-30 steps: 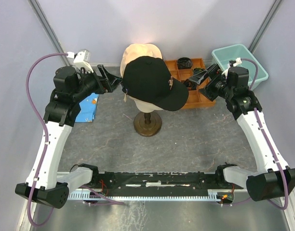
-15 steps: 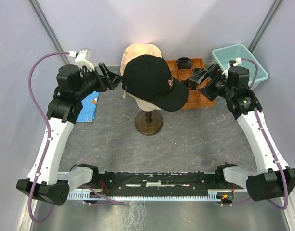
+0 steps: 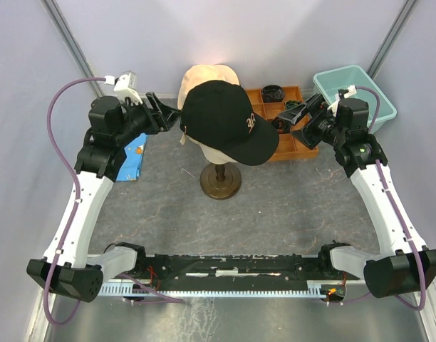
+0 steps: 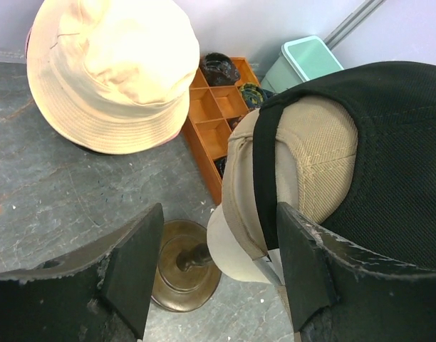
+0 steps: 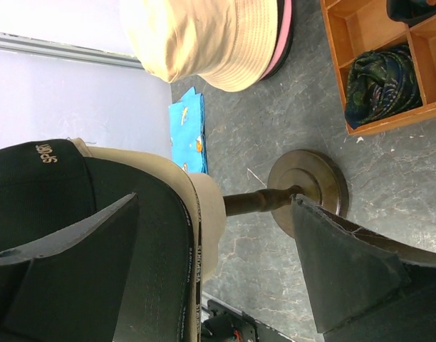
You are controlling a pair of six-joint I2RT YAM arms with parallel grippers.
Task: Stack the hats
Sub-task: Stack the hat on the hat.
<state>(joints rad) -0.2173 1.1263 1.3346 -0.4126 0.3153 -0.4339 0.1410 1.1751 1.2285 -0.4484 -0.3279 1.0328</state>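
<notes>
A black cap with pale logo sits over a tan cap on the cream mannequin head at the table's middle. A plain beige hat lies behind it on a pink hat, whose rim shows in the right wrist view. My left gripper is open and empty just left of the caps' back edge; in the left wrist view the tan cap's edge lies between its fingers. My right gripper is open and empty, right of the black brim.
An orange compartment tray with dark items stands at the back right. A teal tub is in the far right corner. A blue packet lies at the left. The mannequin's brown stand base rests at the middle.
My left arm has shifted slightly toward the back, bringing its gripper closer to the caps' back edge. The right arm and the hats have not moved.
</notes>
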